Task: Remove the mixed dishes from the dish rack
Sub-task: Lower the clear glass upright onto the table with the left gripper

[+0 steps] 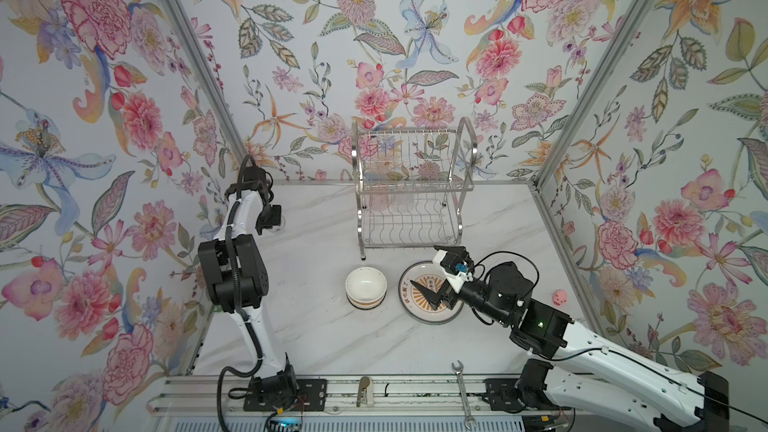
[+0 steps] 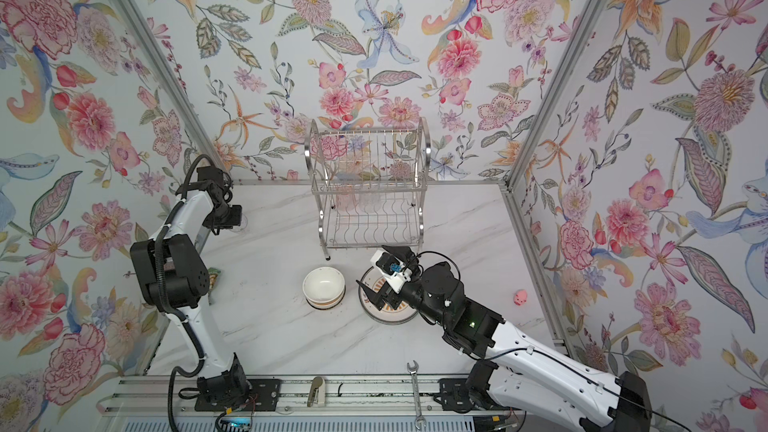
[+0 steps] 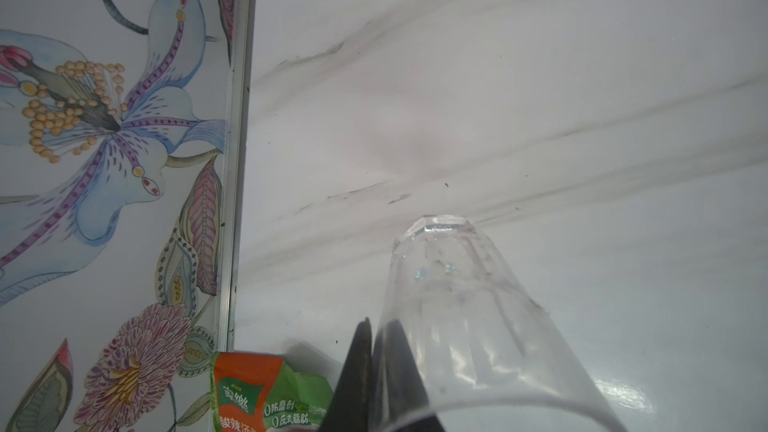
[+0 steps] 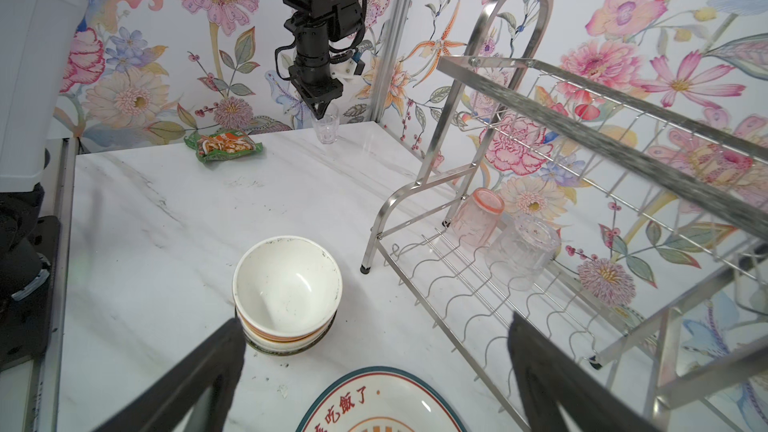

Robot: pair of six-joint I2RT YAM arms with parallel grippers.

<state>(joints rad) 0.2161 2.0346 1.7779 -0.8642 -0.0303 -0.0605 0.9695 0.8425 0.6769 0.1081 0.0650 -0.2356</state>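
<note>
Right wrist view, dish rack (image 4: 540,97): pink tumbler (image 4: 476,218) and clear tumbler (image 4: 523,251) on lower shelf, left to unload
Plate (image 4: 382,401), bowls (image 4: 286,284): out, before rack
Right gripper (image 4: 374,322): spread, empty, before rack
Left gripper (image 4: 322,112): pinched third tumbler (image 4: 326,128) by its rim, well left of rack

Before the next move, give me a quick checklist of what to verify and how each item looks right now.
1. Left gripper shut on the clear glass: ok.
2. That glass's base set down on the table: cannot tell.
3. Right gripper open and empty, over the plate: ok.
4. Rack empty: not ok; a pink glass and a second clear glass sit on its lower shelf.
5. Bowls stacked on the table, apart from the plate: ok.
</note>
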